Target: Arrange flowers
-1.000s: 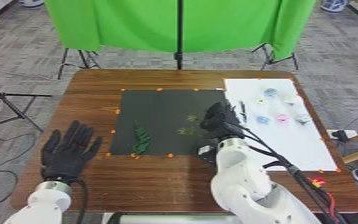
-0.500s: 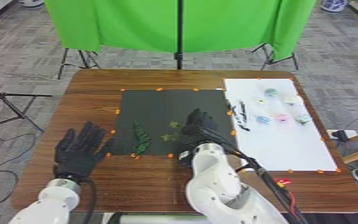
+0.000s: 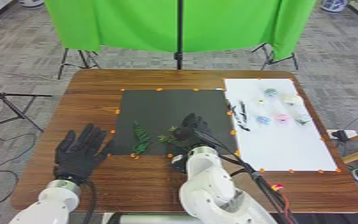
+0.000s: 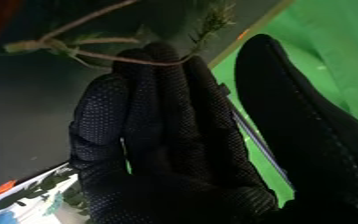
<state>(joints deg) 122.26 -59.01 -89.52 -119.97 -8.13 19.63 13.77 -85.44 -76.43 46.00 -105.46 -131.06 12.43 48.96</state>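
Head view. My right hand (image 3: 190,134) has come left from beside the white sheet (image 3: 278,145) and is now farther in over the dark mat (image 3: 167,107). The sprig (image 3: 168,138) has shifted the same way; it lies just beside that hand, near the long green leaf (image 3: 141,137), which hasn't moved. Reads as carrying the sprig across the mat, bringing greenery together. Pink flower (image 3: 282,118) and dark leafy strand (image 3: 239,117) unmoved on the sheet. Left hand (image 3: 76,156) has edged inward, fingers apart over the bench (image 3: 113,185), nothing in it.

Right wrist view. Fingers (image 4: 167,100) straight, thumb (image 4: 291,90) well apart: partly open, no pinch. The sprig's stem (image 4: 109,57) crosses by the fingertips; can't tell how firmly they bear on it. Suits setting down, not pushing.

My judgement: arrangement early, greens first, blooms to follow. Next, settle the sprig near the leaf, then draw clear gently. Risk: forked stem snags the glove, or turns as it is let go.
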